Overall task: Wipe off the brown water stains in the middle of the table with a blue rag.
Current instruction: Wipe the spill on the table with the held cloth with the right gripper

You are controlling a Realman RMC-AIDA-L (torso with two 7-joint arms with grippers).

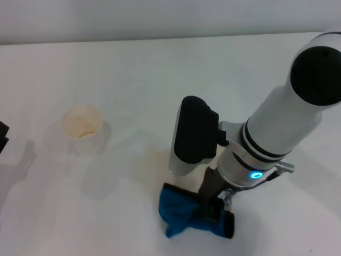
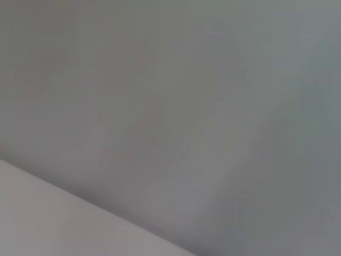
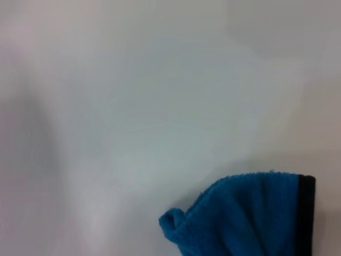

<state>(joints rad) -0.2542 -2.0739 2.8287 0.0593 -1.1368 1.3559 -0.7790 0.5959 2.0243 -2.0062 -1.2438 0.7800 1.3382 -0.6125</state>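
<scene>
We see the soft, crumpled bright blue rag (image 1: 184, 213) with its black edge trim lying bunched on the smooth white surface (image 1: 133, 69) near the front edge, and the right claw (image 1: 212, 207) is pressed down into its folds, though we cannot tell how far its fingers are parted. A faint tan, ragged-edged stain (image 1: 152, 160) shows just beyond the rag beside the arm, and a small white round cup (image 1: 81, 125) with brownish residue stands well to the left. The left claw (image 1: 2, 136) shows only as a dark sliver at the far left edge.
</scene>
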